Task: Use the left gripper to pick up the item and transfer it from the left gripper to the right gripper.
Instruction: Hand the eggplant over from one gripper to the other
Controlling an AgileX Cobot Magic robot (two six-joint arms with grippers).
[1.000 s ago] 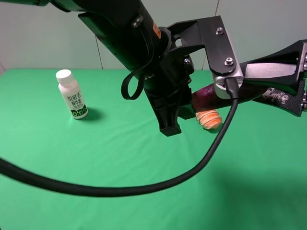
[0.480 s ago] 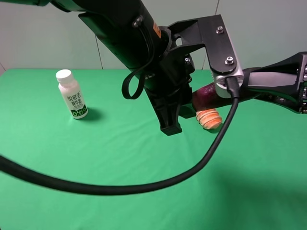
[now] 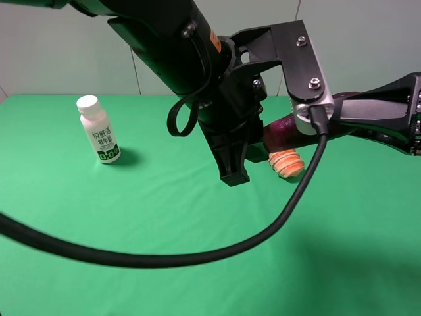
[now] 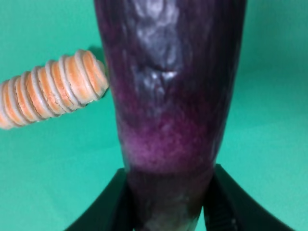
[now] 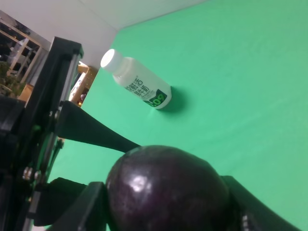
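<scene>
Clamped, my left gripper point(image 4: 169, 199) pinches the eggplant point(image 4: 168, 96) at its paler, pinkish end, fingers tight on both flanks, so the dark fat end sticks out free toward the right of the high view. That's deliberate: it leaves room for my right gripper point(image 5: 166, 204), which sits centre-right in that view w/ the dark end between its fingers. In its wrist view both fingers press the skin w/ no gap, so I read it as closed on the eggplant too. The eggplant hangs roughly level in the air, centre-right of frame, w/ the orange ridged loaf point(image 3: 286, 163) lying on the surface point(image 3: 131, 230) just below it in frame. Upright at left, the white bottle point(image 3: 99, 130) is well apart and not involved. Judgement: the handover is approx at the double-hold stage. Next is letting go w/ the left gripper, provided the right grip is firm.
</scene>
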